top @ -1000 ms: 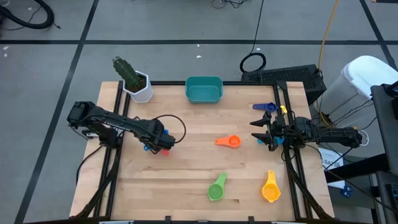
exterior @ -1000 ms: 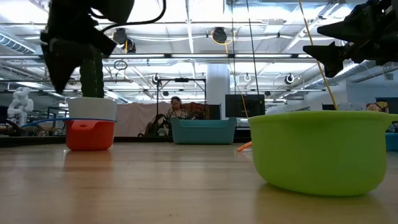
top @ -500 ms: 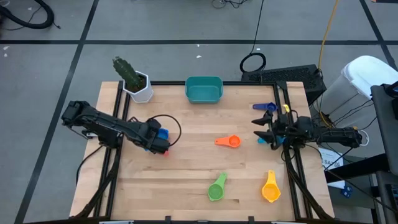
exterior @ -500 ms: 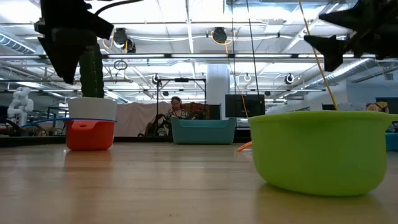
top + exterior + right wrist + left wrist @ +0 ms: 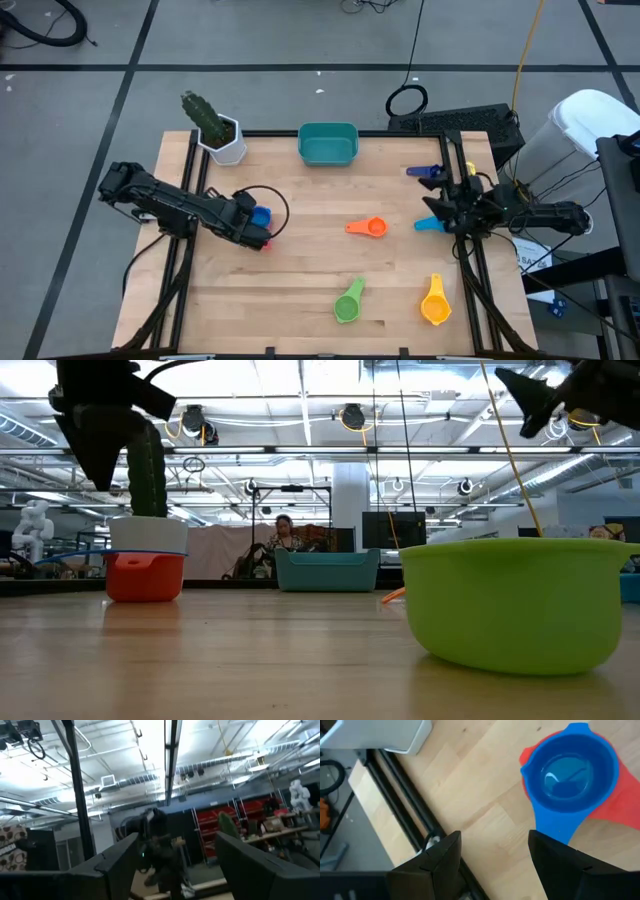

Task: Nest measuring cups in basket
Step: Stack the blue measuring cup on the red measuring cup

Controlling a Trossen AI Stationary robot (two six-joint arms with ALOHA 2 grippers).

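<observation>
A blue measuring cup [image 5: 568,770] sits nested in a red cup [image 5: 620,802] on the table's left part; the pair also shows in the low view [image 5: 145,572]. My left gripper [image 5: 492,865] is open and empty, just left of this pair [image 5: 262,216] and above it. My right gripper [image 5: 443,208] is open and empty at the right edge, raised above a light blue cup [image 5: 428,223]. Orange [image 5: 368,227], green [image 5: 348,303], yellow [image 5: 435,301] and dark blue [image 5: 425,172] cups lie apart on the table. The teal basket [image 5: 328,144] stands at the far edge.
A white pot with a green plant [image 5: 222,136] stands at the far left corner. Black rails [image 5: 190,190] run along the table's left and right sides. The green cup [image 5: 515,600] fills the near right of the low view. A person sits in the room behind the basket [image 5: 327,570].
My left gripper has barely moved and is still near the blue cup nested in the red one, which stays in place. My right gripper has moved toward the right edge and risen, away from the light blue cup.
</observation>
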